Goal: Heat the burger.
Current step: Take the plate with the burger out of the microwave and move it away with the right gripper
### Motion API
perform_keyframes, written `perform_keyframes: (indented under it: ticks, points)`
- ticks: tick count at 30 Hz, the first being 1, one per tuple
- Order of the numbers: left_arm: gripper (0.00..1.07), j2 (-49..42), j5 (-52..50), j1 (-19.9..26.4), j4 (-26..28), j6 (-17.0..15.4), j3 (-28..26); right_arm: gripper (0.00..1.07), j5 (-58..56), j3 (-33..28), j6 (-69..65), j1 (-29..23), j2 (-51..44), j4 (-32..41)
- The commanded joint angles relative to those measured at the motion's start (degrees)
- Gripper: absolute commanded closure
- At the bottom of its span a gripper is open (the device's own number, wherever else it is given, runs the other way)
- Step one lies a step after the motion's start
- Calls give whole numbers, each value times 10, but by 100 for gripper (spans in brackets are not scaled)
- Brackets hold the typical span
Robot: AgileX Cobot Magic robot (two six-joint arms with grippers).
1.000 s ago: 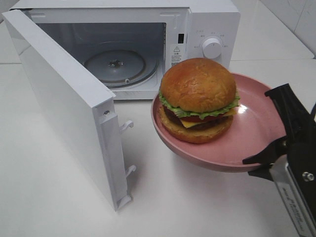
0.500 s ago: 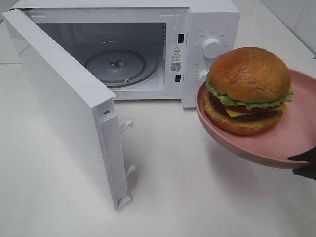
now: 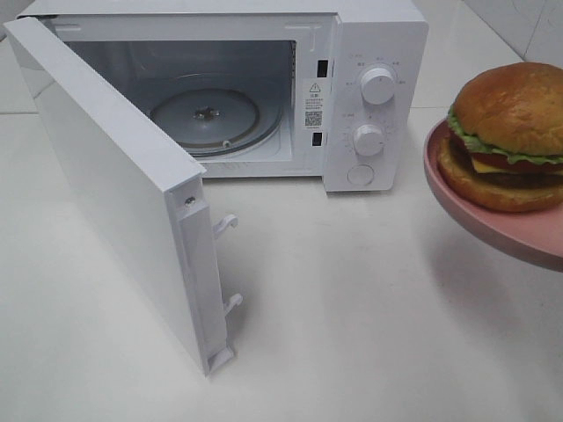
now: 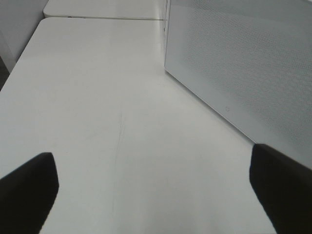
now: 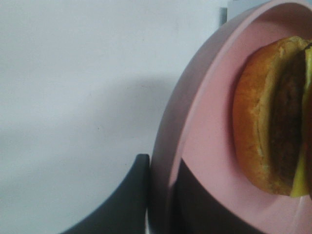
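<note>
The burger (image 3: 510, 132), with a glossy brown bun, green lettuce and yellow cheese, sits on a pink plate (image 3: 493, 224) held in the air at the right edge of the exterior view, partly cut off by the frame. My right gripper (image 5: 163, 200) is shut on the plate's rim (image 5: 204, 122), one finger under it and one inside, with the burger (image 5: 258, 136) just beyond. The exterior view does not show this gripper. My left gripper (image 4: 156, 195) is open and empty, low over the table beside the microwave door (image 4: 243, 73).
The white microwave (image 3: 378, 35) stands at the back, its door (image 3: 114, 185) swung wide open toward the front left. Its glass turntable (image 3: 207, 114) is bare. Two knobs (image 3: 378, 85) sit on the right panel. White table (image 3: 352, 334) spreads in front.
The plate with the burger has moved right and upward, away from the microwave's front, to the frame's right edge. The right gripper has left the exterior view.
</note>
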State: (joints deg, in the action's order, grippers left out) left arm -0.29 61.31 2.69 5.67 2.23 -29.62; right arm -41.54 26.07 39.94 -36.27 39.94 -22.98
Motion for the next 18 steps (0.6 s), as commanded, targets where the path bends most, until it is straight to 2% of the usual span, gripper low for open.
perform_keyframes:
  ticks: [1,3,18]
  points:
    - [7,-10,1,3,2,-1,1,107,15,5,-50,3,-7,-49]
    - [7,-10,1,3,2,-1,1,107,-9,3,-103,3,-7,-79]
    - [7,-10,1,3,2,-1,1,107,-53,-45,-239,3,-7,-140]
